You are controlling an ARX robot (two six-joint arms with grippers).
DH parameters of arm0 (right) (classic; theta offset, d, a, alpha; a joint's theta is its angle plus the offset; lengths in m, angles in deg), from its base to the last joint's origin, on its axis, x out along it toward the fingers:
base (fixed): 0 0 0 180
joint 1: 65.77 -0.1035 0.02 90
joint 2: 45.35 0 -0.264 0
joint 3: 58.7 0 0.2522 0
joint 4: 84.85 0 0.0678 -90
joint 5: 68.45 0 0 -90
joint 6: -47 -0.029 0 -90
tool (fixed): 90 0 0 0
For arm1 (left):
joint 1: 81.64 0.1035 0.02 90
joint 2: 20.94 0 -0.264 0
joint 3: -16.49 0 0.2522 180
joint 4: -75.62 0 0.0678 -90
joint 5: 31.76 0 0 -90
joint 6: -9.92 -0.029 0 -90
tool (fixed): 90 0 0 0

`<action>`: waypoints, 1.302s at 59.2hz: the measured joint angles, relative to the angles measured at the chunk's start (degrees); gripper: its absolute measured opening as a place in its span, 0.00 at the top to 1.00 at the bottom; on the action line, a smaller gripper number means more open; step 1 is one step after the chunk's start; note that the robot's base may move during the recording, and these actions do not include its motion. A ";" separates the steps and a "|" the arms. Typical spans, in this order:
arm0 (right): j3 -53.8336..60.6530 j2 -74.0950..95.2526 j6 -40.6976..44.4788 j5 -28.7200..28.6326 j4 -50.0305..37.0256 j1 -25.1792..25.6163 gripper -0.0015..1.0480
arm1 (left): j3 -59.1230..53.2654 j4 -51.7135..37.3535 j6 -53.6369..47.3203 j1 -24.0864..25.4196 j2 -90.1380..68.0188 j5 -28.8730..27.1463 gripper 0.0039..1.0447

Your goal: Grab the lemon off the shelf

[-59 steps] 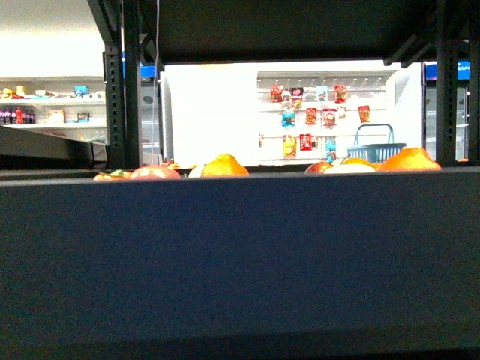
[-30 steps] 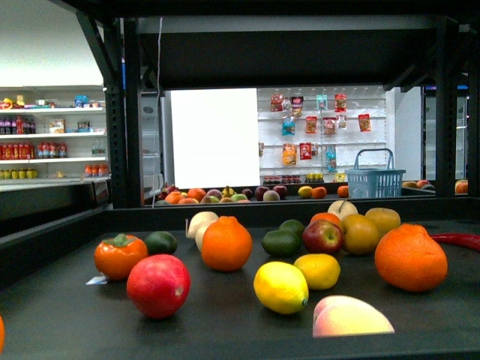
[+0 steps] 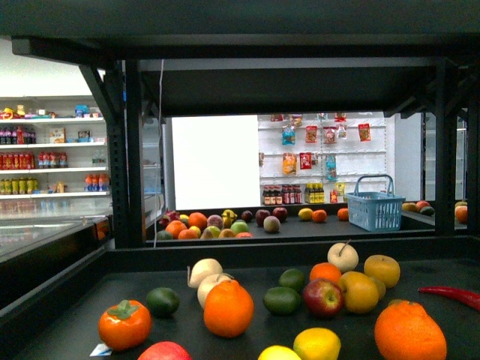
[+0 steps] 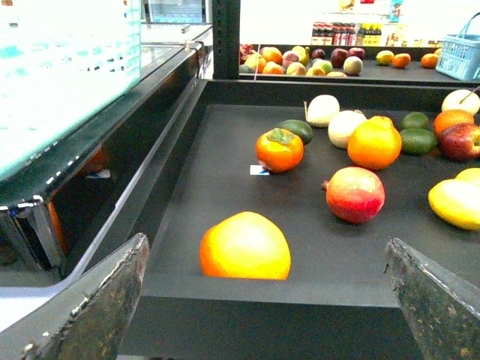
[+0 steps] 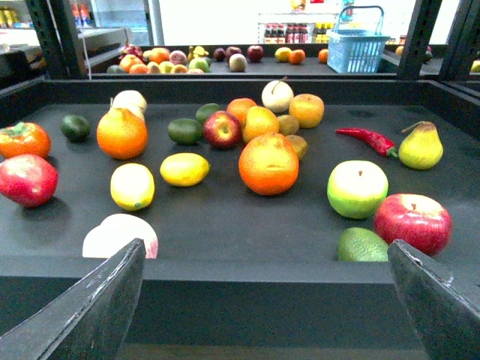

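Note:
Two yellow lemons [image 5: 132,186] [image 5: 184,169] lie side by side on the dark deck of the black shelf [image 5: 247,296], among other fruit. In the front view both lemons [image 3: 316,343] sit at the lower edge, partly cut off. My right gripper [image 5: 265,243] is open in front of the shelf's front rim, with the lemons beyond it towards one finger. My left gripper [image 4: 265,244] is open too, level with the rim; an orange-yellow fruit [image 4: 244,246] lies just past it and one lemon [image 4: 455,202] lies far off to the side. Nothing is held.
The deck holds oranges [image 5: 268,163], red apples [image 5: 412,221], a green apple [image 5: 357,187], limes [image 5: 185,130], a persimmon [image 4: 279,149], a pear [image 5: 420,146] and a red chili [image 5: 367,139]. The upper tier [image 3: 240,30] hangs overhead. A blue basket [image 3: 375,210] stands on the far rack.
The front view has risen from facing the shelf's front rim to looking over the deck. The fruit now sits lower in the picture.

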 joint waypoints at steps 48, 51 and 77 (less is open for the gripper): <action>0.00 0.00 0.00 0.00 0.00 0.00 0.07 | 0.00 0.00 -0.02 0.00 0.00 0.00 0.08; 0.00 0.00 0.00 0.00 0.00 0.00 0.07 | 0.00 0.00 -0.02 0.00 0.00 0.00 0.08; 0.00 0.00 0.00 -0.02 0.00 0.00 0.07 | 28.00 -20.83 39.30 23.76 -51.63 17.99 0.08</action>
